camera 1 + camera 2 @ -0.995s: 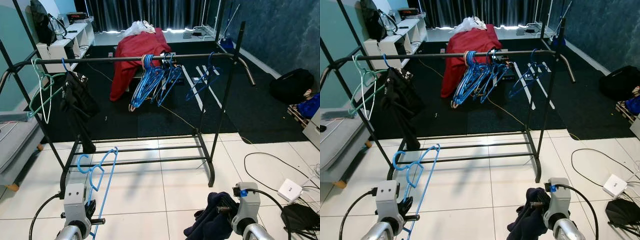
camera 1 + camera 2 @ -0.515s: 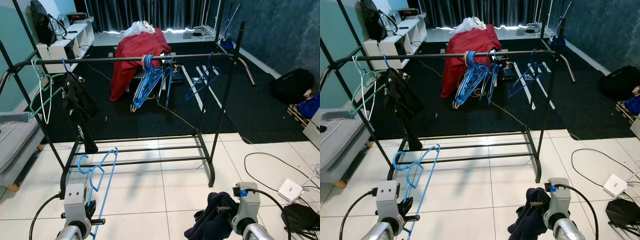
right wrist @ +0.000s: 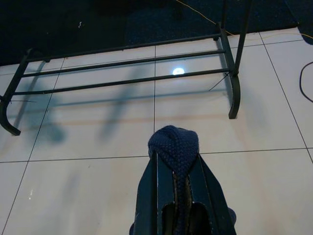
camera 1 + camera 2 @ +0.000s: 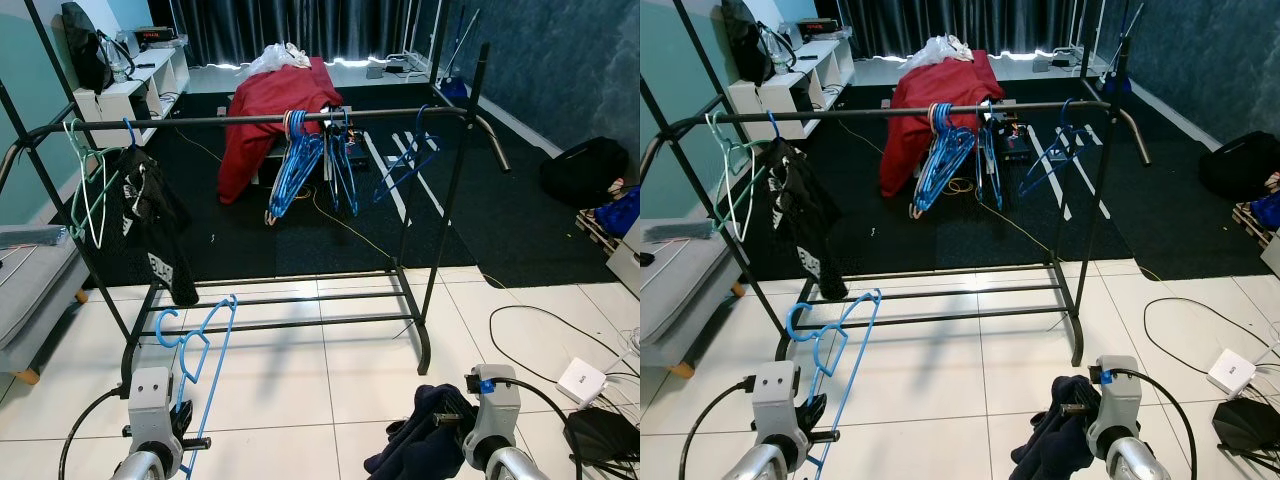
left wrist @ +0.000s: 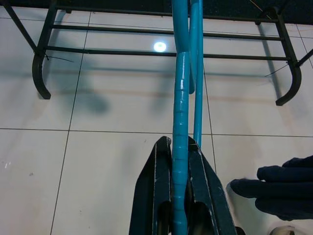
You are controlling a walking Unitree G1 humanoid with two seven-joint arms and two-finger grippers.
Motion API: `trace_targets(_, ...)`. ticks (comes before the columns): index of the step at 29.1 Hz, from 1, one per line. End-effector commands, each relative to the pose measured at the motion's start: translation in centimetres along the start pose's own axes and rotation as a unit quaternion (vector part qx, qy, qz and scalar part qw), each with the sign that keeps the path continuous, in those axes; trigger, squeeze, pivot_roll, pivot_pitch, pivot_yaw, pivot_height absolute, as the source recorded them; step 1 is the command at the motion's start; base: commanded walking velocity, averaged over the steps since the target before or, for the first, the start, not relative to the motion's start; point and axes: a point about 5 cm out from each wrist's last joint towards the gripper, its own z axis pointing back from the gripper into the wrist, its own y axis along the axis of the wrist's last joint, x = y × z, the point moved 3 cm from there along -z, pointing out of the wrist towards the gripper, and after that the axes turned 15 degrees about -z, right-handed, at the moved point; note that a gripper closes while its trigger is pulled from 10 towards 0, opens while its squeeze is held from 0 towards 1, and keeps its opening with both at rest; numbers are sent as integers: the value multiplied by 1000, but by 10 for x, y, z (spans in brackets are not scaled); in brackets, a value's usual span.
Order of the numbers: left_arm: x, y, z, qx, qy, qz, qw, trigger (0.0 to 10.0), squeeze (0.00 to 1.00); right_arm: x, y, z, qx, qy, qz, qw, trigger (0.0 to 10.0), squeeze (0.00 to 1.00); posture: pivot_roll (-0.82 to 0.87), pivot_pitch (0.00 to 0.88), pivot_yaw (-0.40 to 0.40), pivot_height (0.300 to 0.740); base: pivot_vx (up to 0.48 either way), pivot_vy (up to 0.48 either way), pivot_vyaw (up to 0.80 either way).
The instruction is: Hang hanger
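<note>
Both head views look forward and down from above the clothes rack (image 4: 300, 118), the two arms at their lower edge. Each wrist view looks along its own fingers — left gripper (image 5: 179, 147), right gripper (image 3: 177, 161) — high over the tiled floor (image 3: 88, 186), sharing the rack's bottom rails ahead.
</note>
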Motion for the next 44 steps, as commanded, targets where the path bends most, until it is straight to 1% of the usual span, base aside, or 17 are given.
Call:
trace_targets(1,-7,-1,1,0,6,-6,1000,10000,0,-1,-2,-1,1,1,-2,1000,10000,0,17,12,17,735,0,0,0)
trace_targets(44,-7,0,1,2,7,-6,1000,10000,0,-1,0,-1,2,1,-3,1000,10000,0,17,31,17,735,0,0,0)
